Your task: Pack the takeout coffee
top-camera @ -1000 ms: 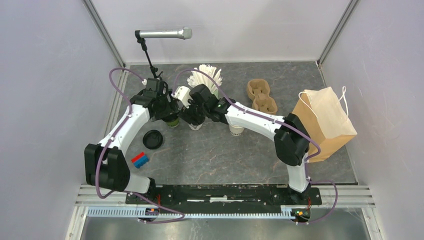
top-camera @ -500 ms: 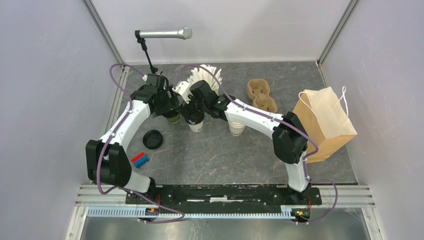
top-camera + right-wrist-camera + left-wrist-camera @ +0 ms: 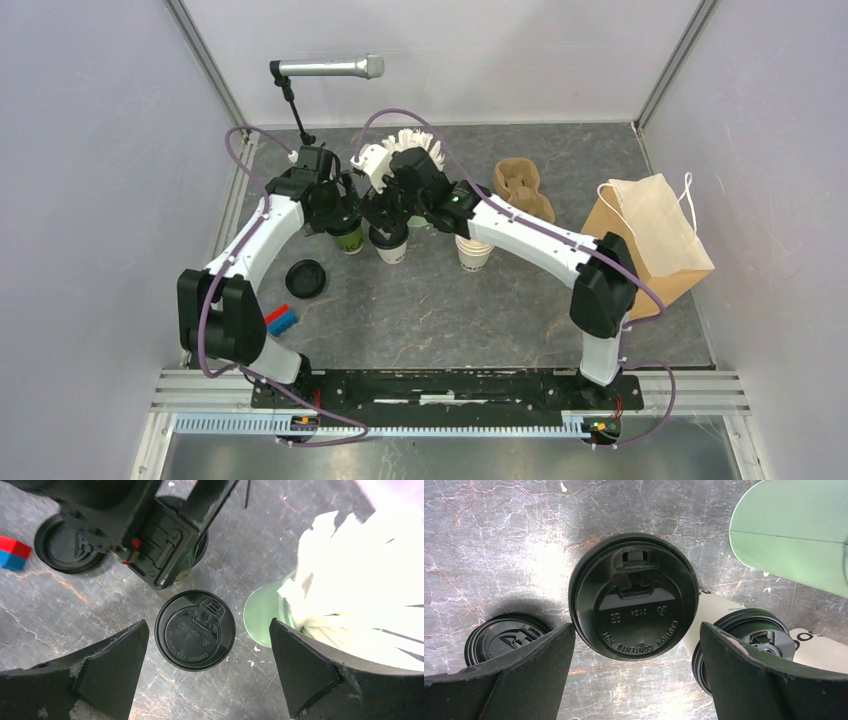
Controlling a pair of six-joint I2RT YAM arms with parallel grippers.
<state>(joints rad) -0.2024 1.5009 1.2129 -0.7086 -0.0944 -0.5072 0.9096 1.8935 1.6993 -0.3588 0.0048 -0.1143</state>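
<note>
Takeout coffee (image 3: 391, 250) is two lidded cups, upright and side by side toward the far-left corner of the desk (image 3: 430, 310), and each has an arm right over it, the right one rising. The olive-green cup (image 3: 348, 239) sits straight below the left end effector (image 3: 636, 630). In the left wrist view its black lid is centred in the gap, fingers spread wide either side, holding nothing. The white cup (image 3: 195, 632), just to the right, gets the same from the right end effector (image 3: 207, 625): wide open, lid dead centre, nothing held. So the line that matters is vertical. Both cups have their long axis straight up, and each lies directly down from its own end effector, with no sideways offset to speak of. It's a tight neighbourhood, though: the mint-green cup of white sticks (image 3: 265, 612) stands just beside the white cup, and a loose black lid (image 3: 506, 637) lies near the olive one. The paper bag (image 3: 650, 245) waits at the desk's right edge, well apart, and the right arm looks the nearer to it
</note>
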